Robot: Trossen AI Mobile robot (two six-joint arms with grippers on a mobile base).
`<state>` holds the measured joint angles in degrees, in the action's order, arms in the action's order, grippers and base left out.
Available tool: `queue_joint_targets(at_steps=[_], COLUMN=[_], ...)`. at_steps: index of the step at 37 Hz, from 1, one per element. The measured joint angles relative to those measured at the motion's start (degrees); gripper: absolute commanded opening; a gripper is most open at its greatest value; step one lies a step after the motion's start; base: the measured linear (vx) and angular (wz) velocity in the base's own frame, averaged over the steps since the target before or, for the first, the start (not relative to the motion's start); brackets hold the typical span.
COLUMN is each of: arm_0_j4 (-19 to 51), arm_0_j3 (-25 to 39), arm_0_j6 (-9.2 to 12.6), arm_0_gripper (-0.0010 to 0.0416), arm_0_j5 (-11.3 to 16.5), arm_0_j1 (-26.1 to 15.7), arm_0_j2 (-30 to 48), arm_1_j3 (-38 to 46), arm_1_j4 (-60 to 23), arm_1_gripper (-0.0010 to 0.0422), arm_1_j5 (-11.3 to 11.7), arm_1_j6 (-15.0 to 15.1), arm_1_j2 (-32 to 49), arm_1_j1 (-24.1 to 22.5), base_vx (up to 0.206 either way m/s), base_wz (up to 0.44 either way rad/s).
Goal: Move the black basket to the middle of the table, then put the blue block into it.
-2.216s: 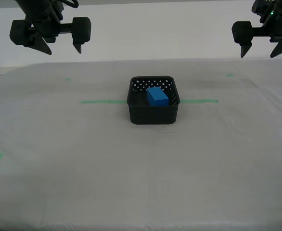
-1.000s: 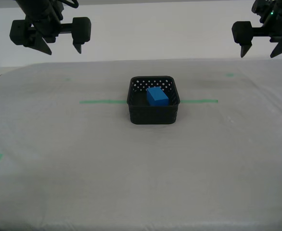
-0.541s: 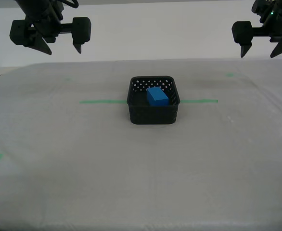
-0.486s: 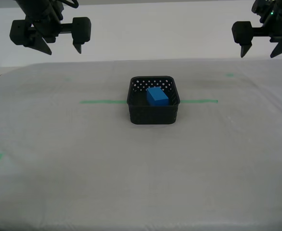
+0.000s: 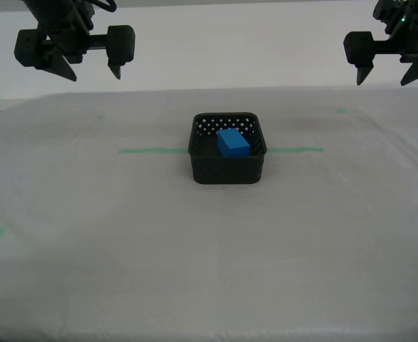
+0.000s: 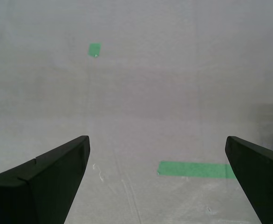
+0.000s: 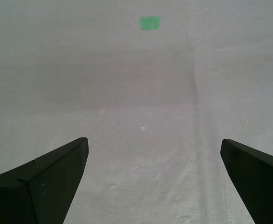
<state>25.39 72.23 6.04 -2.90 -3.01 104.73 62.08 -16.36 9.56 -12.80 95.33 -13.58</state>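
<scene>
At the bench's (image 5: 88, 271) middle sat the black basket (image 5: 227, 171), the blue block (image 5: 233, 142) inside; my first pincer (image 7: 153, 179) and second pincer (image 6: 155, 179) hung spread apart, empty.

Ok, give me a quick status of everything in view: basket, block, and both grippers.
Basket: upright on the table, over the green tape line, around mid-table.
Block: lying inside the basket.
First gripper: open, empty, bare table below.
Second gripper: open, empty, over a strip of green tape.
</scene>
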Motion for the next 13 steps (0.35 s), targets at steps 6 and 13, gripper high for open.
queue_joint_targets(at_steps=[6,13], arm_0_j4=[0.0,0.0], arm_0_j3=[0.0,0.0], arm_0_j6=[0.0,0.0], arm_0_gripper=[0.0398,0.0399], arm_0_j5=[0.0,0.0], arm_0_j1=[-0.1,0.0], arm_0_j2=[0.0,0.0], arm_1_j3=[0.0,0.0], arm_1_j4=[0.0,0.0], arm_1_gripper=[0.04,0.04], arm_1_j5=[0.0,0.0], arm_1_j6=[0.0,0.0], arm_1_j2=[0.0,0.0], arm_1_j1=[0.0,0.0], base_vx=[0.0,0.0], base_wz=[0.0,0.0])
